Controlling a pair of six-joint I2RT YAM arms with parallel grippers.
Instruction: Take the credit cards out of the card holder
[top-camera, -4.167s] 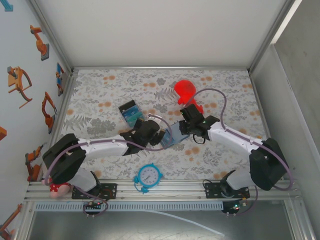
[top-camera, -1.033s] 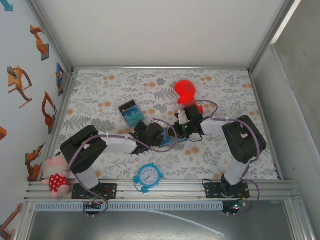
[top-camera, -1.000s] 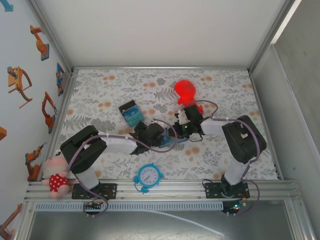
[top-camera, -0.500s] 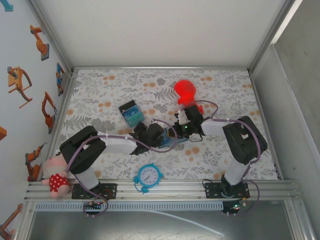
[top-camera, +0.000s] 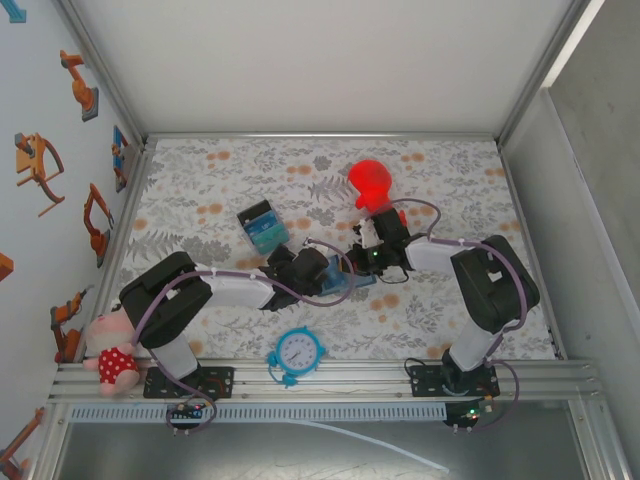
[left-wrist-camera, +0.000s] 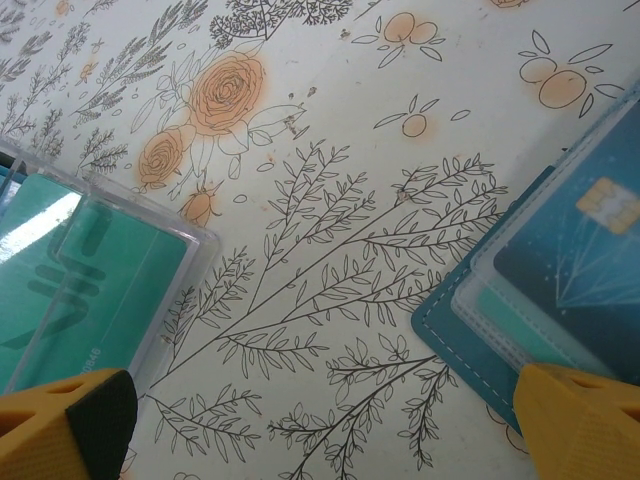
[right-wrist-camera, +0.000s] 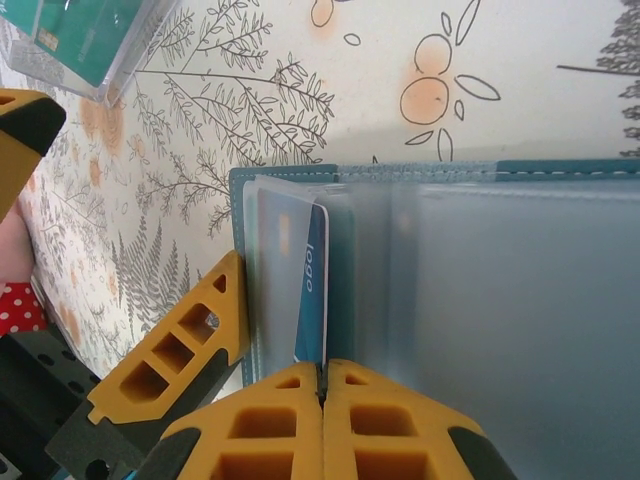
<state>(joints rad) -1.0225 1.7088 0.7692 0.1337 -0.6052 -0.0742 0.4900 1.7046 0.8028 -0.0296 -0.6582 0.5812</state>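
1. Top view: the slate-blue flat bifold card holder lies open about mid-surface of the floral-print table, right where the two arms meet
2. Left wrist: left gripper spread as wide as it goes, holding nothing. The holder's stitched edge sits just inside its right finger, with a dark-blue credit card, chip showing, in a clear sleeve
3. Right wrist: right gripper clamped tight, apparently pinching the dark-blue credit card by its edge. The card is mostly inside the sleeve
4. Progress: grip looks made, no card out yet; pull-out and any other cards left to do
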